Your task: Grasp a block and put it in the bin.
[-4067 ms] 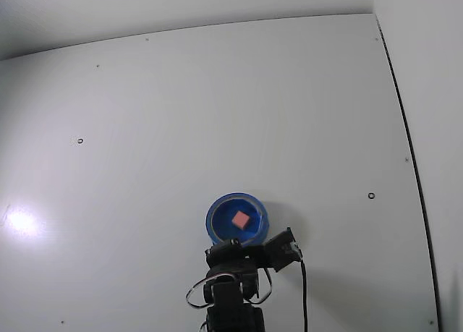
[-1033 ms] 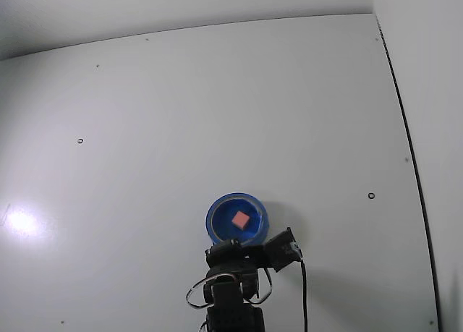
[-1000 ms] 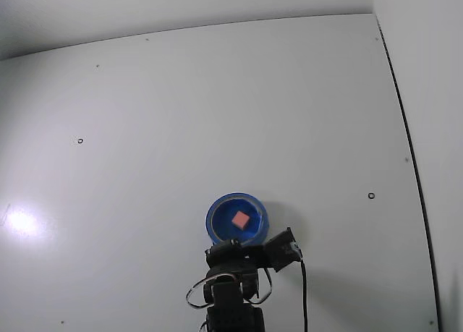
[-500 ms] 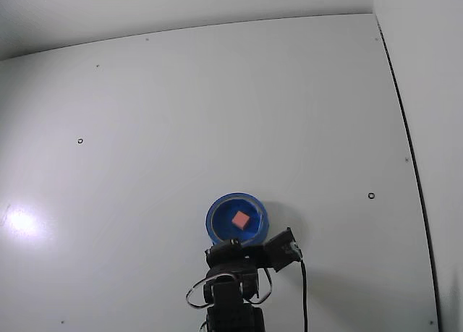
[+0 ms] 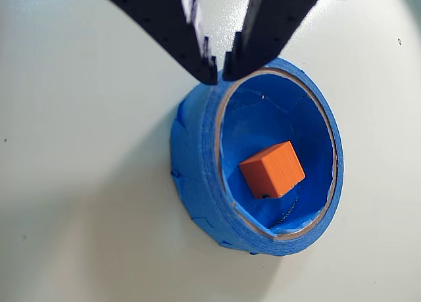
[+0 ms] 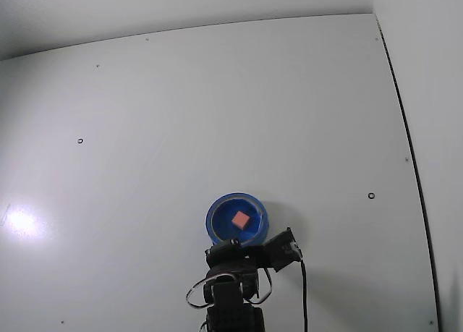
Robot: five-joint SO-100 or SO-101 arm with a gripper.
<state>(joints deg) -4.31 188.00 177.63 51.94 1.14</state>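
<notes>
In the wrist view, the black two-finger gripper (image 5: 220,65) enters from the top edge, its tips nearly together and empty, above the round blue tape-wrapped bin's (image 5: 197,151) upper rim. The small orange-red cube block (image 5: 272,170) lies inside, at centre right. In the fixed view, the bin (image 6: 215,215) sits at lower centre on the white table (image 6: 217,108), the block (image 6: 240,218) inside it.
</notes>
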